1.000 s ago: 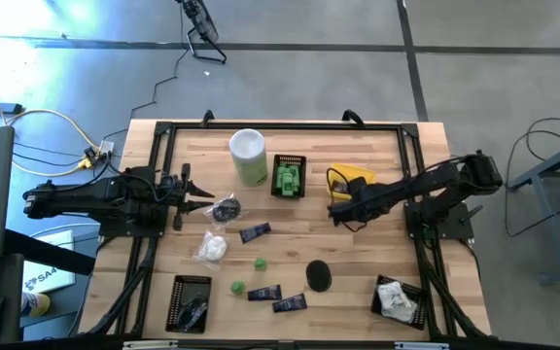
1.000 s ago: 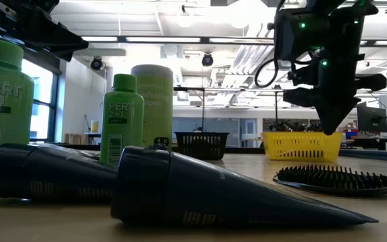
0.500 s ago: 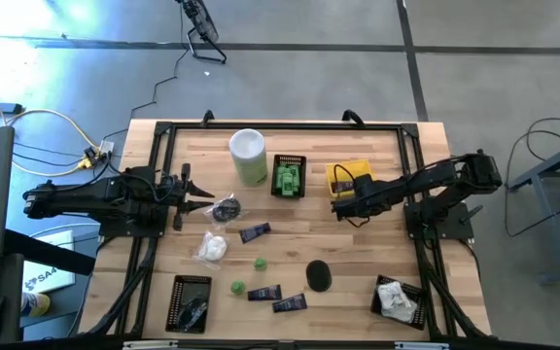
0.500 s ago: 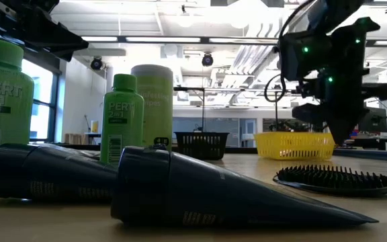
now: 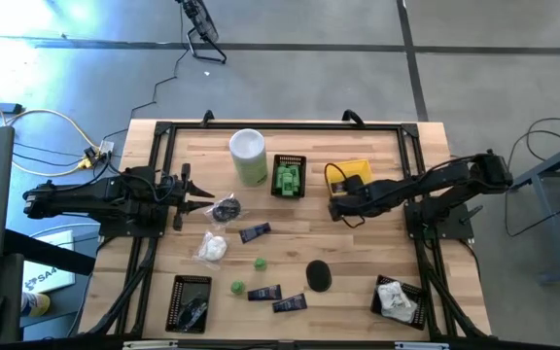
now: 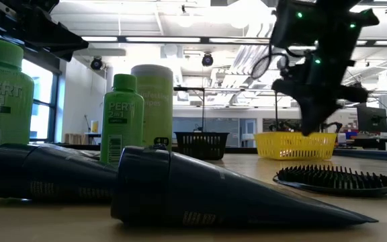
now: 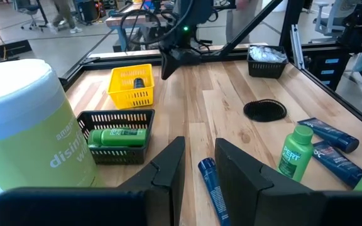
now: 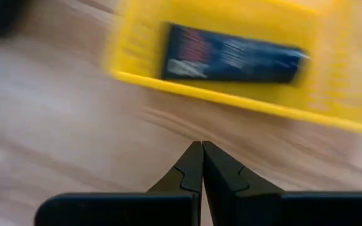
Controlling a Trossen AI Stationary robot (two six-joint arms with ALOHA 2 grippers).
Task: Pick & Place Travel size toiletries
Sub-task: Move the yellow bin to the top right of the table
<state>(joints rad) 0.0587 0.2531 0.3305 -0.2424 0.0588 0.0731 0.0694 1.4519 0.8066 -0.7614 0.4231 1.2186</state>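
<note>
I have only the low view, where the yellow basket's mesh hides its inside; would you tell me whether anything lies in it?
Observer: Yes, the yellow basket holds one dark navy tube, lying flat.
Operator: Thank you. Is the right gripper carrying anything?
Observer: No, the right gripper is shut on nothing, over bare wood just outside that basket.
Operator: And where is the left arm?
Observer: The left gripper waits at the table's left side, near the tall white-and-green canister.
</note>
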